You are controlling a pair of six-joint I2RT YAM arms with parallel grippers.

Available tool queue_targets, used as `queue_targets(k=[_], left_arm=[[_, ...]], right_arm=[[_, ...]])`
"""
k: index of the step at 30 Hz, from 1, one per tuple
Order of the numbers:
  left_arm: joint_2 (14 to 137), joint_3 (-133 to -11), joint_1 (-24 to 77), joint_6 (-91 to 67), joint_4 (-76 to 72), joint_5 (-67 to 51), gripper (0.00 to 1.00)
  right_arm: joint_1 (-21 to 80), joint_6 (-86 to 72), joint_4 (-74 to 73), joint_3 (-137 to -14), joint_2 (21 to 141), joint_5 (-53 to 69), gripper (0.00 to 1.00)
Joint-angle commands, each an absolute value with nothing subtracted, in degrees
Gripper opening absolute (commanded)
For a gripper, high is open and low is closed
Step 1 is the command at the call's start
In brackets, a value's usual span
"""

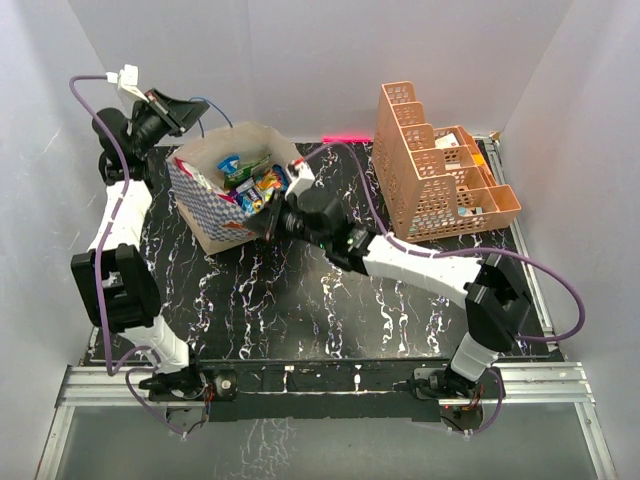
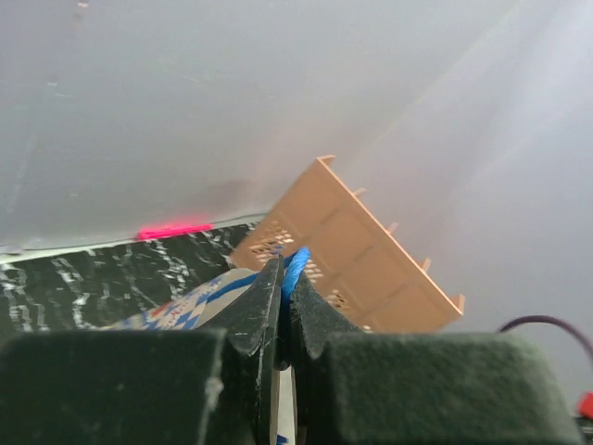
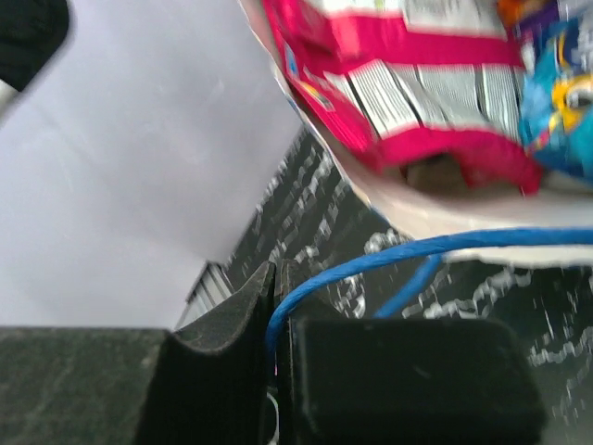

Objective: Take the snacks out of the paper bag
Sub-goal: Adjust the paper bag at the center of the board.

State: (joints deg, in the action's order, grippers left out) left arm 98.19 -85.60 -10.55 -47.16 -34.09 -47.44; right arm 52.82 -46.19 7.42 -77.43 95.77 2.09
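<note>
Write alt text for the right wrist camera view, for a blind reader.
The right gripper is shut on the blue cord handle of the paper bag, with the black marbled table behind. Beyond the cord, the bag's open mouth shows a red snack packet and a blue packet inside, slightly blurred.

The red snack packet (image 3: 408,46) has white print panels, blurred beyond reading.

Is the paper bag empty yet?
Not empty: snacks crowd the open mouth of the paper bag in the top view; the right wrist view shows a red packet inside.
</note>
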Motion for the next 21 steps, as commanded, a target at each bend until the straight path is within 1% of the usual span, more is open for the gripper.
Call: queue_targets(k=[1,3,6,11,14,16,18,21], left_arm=[[88.95,-77.86,-10.46,-61.66,-57.15,-52.97,0.00],[87.01,-74.11,-10.34,-66.92,-62.14,-54.03,0.00],[82.97,-69.20,-9.71,-69.99,-64.40,-55.66,0.00],[73.97,-62.34,-4.45,-62.47,-55.32,-55.96,0.00],[70.71,-59.33,-1.24,-59.57,-49.61,-55.50,0.00],[68.95,-57.49,0.17,-58.13,-48.16,-55.71,0.00],[67.44,-57.35,0.76,-54.39,-41.65,-55.38,0.00],[66.55,-57.94,0.82,-50.51,-36.47,-55.12,0.00]], right_arm=[[54.42,-45.78,12.10,-69.45,91.29,-1.85,0.08],[54.72,-46.17,11.76,-66.35,89.56,-1.89,0.08],[55.14,-46.79,11.43,-62.05,86.46,-2.67,0.08],[55.28,-47.37,9.77,-57.11,82.99,-3.77,0.08],[55.20,-46.98,7.98,-55.31,81.39,-4.97,0.09],[55.21,-45.92,6.41,-54.48,79.84,-6.05,0.12],[55.28,-44.19,4.05,-53.73,78.11,-7.05,0.18],[55.24,-41.13,-1.78,-53.91,75.64,-8.95,0.32]])
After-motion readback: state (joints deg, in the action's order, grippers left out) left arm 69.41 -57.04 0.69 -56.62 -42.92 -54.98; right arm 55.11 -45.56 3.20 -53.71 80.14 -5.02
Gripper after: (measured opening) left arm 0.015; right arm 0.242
